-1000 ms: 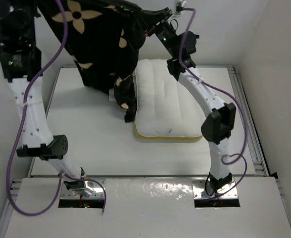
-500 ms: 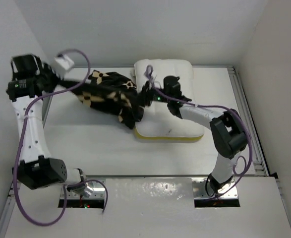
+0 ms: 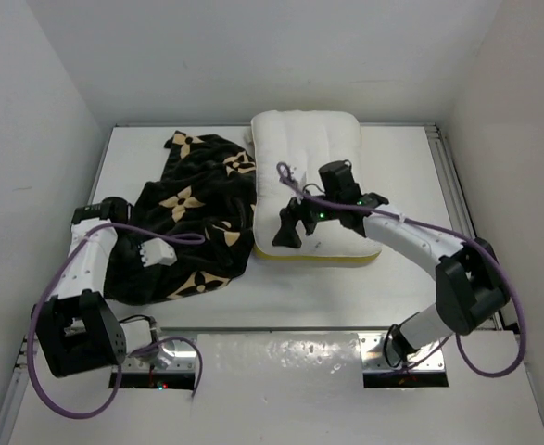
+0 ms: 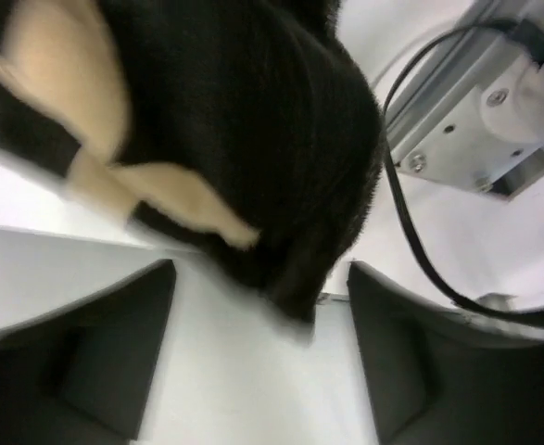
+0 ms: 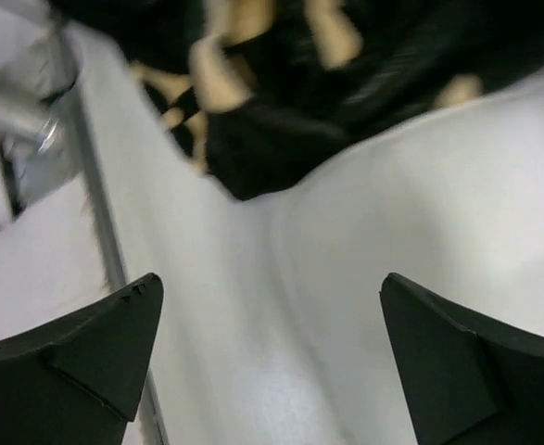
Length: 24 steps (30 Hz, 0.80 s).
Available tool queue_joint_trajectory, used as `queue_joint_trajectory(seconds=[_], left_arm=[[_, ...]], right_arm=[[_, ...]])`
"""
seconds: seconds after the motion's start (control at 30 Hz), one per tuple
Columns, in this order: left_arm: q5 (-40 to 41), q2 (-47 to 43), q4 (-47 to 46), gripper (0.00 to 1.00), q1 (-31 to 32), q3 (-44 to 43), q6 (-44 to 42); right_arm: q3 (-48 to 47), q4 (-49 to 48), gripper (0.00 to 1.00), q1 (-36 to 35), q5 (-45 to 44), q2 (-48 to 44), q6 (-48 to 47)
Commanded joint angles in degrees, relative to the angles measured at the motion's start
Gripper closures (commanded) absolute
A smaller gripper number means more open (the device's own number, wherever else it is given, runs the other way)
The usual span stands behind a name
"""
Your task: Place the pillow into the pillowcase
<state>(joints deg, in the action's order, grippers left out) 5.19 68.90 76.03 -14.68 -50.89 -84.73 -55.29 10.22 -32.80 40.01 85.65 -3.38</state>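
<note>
Top external | white table (image 3: 346, 295), white walls (image 3: 40, 111) | pillowcase (image 3: 188, 227) beside pillow (image 3: 313, 158) | left end effector (image 4: 260, 278), right end effector (image 5: 270, 287) spread

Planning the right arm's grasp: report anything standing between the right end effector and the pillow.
Nothing visible. The open right end effector hangs right over the pillow; the pillowcase lies crumpled to its left.

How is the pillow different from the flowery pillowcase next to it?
The pillow is white with a yellow edge; the pillowcase is black with tan flowers. The pillow is plump and keeps a neat rectangle; the pillowcase is limp and crumpled in a heap. The pillow has stitched lines; the pillowcase has a printed pattern. Both lie side by side on the white table, and the pillow is not inside the pillowcase yet.
</note>
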Motion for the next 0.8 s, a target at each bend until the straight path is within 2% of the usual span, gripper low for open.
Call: queue_joint_trajectory(seconds=[0.0, 0.03, 0.07, 0.1, 0.13, 0.17, 0.23, 0.27, 0.33, 0.37, 0.43, 0.47, 0.53, 0.57, 0.63, 0.7, 0.77], left_arm=[[-1.6, 1.0, -0.4, 0.22, 1.3, -8.7, 3.0], [-3.9, 1.6, -0.4, 0.01, 1.1, -11.7, 3.4], [-11.0, 2.2, -0.4, 0.00, 0.6, -14.6, 3.6], [-14.7, 3.6, -1.3, 0.00, -1.0, -20.9, 5.2], [-19.1, 4.6, -2.0, 0.00, -1.9, -24.3, 6.7], [-26.6, 6.6, -4.5, 0.00, -3.5, -29.5, 11.6], [-32.9, 8.7, -8.2, 0.00, -4.7, -32.4, 17.2], [-35.4, 10.6, -13.7, 0.00, -3.6, -31.8, 20.3], [-32.5, 12.7, -18.1, 0.00, 0.2, -29.4, 23.7], [-26.6, 15.0, -24.3, 0.00, 4.1, -25.5, 26.2], [-19.5, 17.7, -32.3, 0.00, 6.9, -21.2, 29.5], [-14.6, 21.1, -39.1, 0.00, 7.8, -18.3, 30.8], [-12.1, 25.4, -45.5, 0.00, 7.2, -17.5, 34.1], [-11.5, 30.2, -49.6, 0.00, 6.0, -19.7, 36.2], [-13.0, 37.0, -50.7, 0.00, 4.8, -25.4, 41.6], [-14.4, 39.5, -51.6, 0.00, 4.9, -27.0, 44.2], [-12.5, 41.2, -55.6, 0.00, 6.3, -25.1, 44.8]], right_arm=[[-4.8, -4.7, 0.01, 4.7, -6.1, 2.6, 15.5], [-5.2, -5.3, 0.01, 6.2, -8.6, 3.2, 17.5], [-5.0, -6.4, 0.01, 6.7, -11.9, 3.1, 19.5], [-4.3, -7.0, 0.01, 7.0, -20.8, 2.9, 22.2], [-3.9, -7.5, 0.01, 7.7, -25.4, 2.5, 23.1], [-2.8, -8.5, 0.01, 7.9, -30.5, 2.0, 23.5], [-2.7, -9.9, 0.01, 7.2, -31.6, 1.7, 21.9], [-3.8, -11.4, 0.01, 6.2, -31.8, 2.1, 20.3], [-6.0, -11.1, 0.01, 0.6, -31.2, 3.3, 11.6], [-8.8, -10.8, 0.01, -0.9, -29.1, 5.5, 6.8], [-10.1, -13.8, 0.01, -3.8, -19.5, 7.7, 5.1], [-10.5, -15.6, 0.01, -4.3, -16.6, 10.0, 5.3], [-10.8, -18.6, 0.01, -6.0, -13.9, 12.8, 5.8], [-12.4, -19.5, 0.01, -6.7, -14.1, 14.3, 6.6], [-15.7, -19.1, 0.03, -8.7, -13.0, 18.7, 7.7], [-17.1, -18.7, 0.05, -10.8, -11.4, 22.2, 7.5], [-18.2, -18.8, 0.06, -12.2, -9.4, 23.8, 7.3]])
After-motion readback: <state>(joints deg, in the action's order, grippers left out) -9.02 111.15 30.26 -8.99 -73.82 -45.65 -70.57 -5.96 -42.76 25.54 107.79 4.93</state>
